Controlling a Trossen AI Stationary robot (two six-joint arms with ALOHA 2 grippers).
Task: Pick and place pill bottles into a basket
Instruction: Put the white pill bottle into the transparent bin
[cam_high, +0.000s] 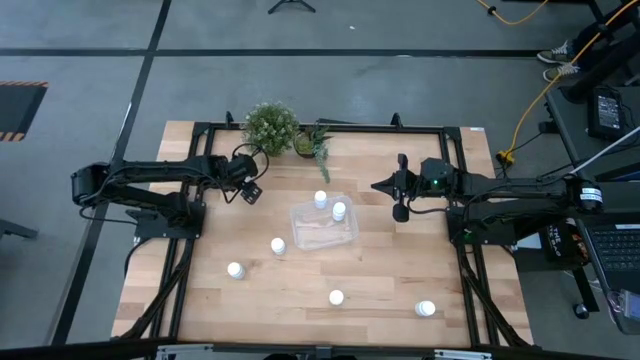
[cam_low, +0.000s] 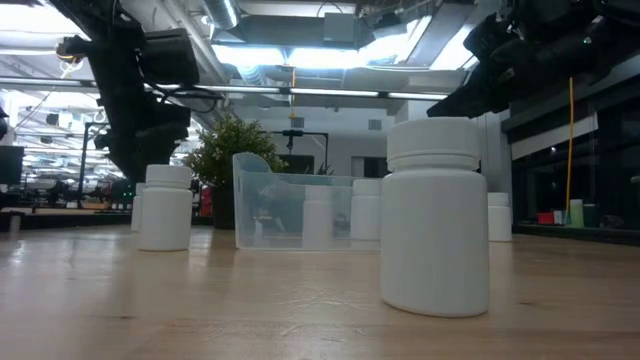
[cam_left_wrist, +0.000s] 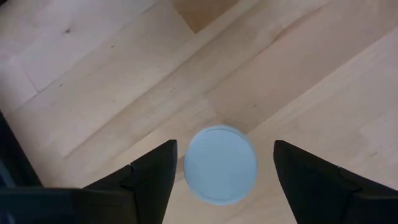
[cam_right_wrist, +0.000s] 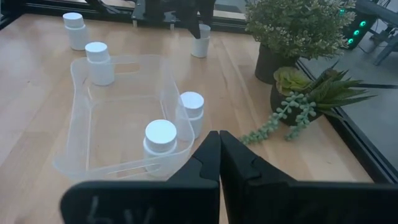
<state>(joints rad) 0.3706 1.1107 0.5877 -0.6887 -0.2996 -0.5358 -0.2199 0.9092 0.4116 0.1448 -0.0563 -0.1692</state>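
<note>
The left gripper hangs near the table's far left edge, fingers wide. A bottle stands upright right between them, probably not yet touched. The right gripper waits, closed and empty, by the basket.

Potted plants stand on wooden table.

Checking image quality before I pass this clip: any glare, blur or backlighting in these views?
Low view: bright ceiling lights backlight the arms into dark shapes; the near pill bottle looms large. Left wrist view: the bottle cap between the open left gripper fingers looks soft. Right wrist view: the clear basket shows faint highlights.
</note>
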